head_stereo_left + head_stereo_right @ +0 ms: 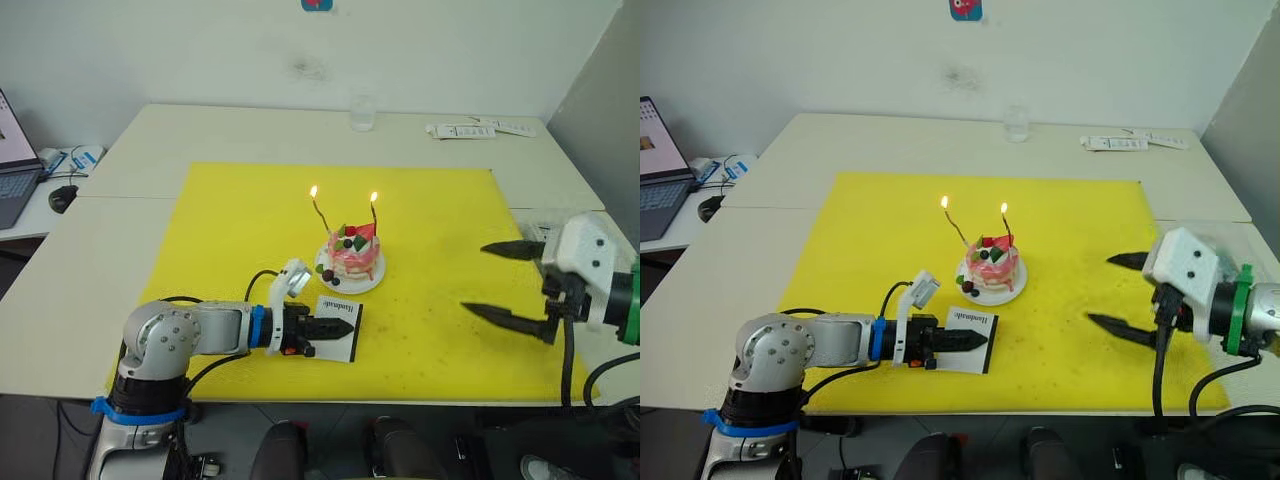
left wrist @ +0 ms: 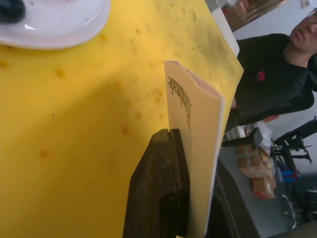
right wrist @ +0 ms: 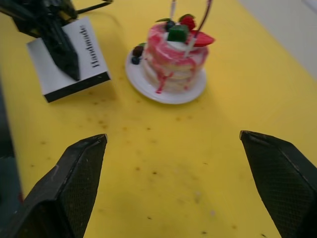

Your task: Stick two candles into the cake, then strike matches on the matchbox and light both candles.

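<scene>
Nearest, the left gripper (image 1: 322,331) pinches the flat white "Handmade" matchbox (image 1: 338,325) on the yellow mat (image 1: 440,250), seemingly putting it down. The right gripper (image 1: 505,283), fingers spread and empty, hovers apart. Just beyond the matchbox, the small pink-and-white cake (image 1: 352,259) on its white plate holds two thin wavy reddish candles (image 1: 320,210), both lit.

The left arm (image 1: 190,335) is being seen as silver-grey with a blue ring and black cables; the right arm (image 1: 590,262) is being shown white-cased, banded in what looks green.
</scene>
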